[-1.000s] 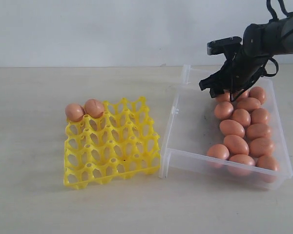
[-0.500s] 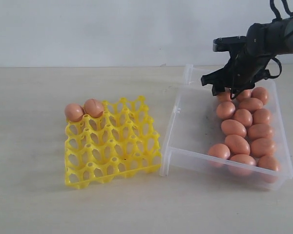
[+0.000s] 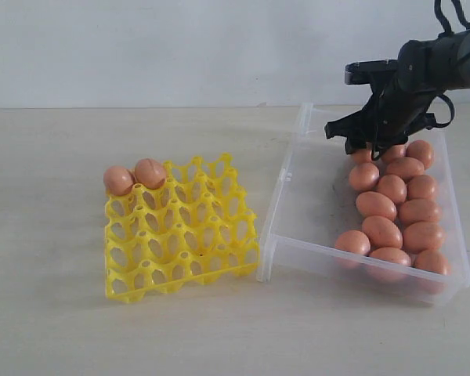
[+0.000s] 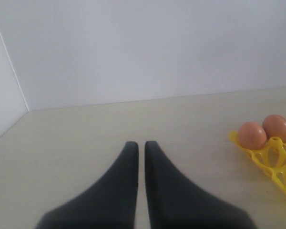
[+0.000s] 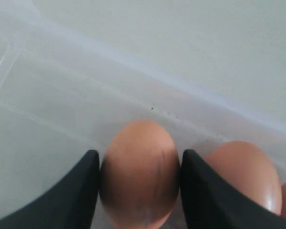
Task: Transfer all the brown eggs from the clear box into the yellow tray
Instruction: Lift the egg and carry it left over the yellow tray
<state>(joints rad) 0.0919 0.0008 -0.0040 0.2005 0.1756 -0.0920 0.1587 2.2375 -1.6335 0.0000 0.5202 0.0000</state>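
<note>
Egg [image 5: 139,191], likely light, brittle and slippery, at the far end of the box [image 3: 298,204] on the right, clasped gently across its broad middle by the right gripper [image 5: 139,160]; left gripper [image 4: 139,148] closed on nothing.

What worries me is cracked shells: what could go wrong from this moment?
1. The right end effector has its fingers against both sides of one brown egg; a harder squeeze may crack it, a weaker one may let it slip on lifting.
2. A neighbouring egg lies right beside one finger and could be knocked.
3. On the way to the yellow tray, the egg must clear the wall of the clear box.
</note>
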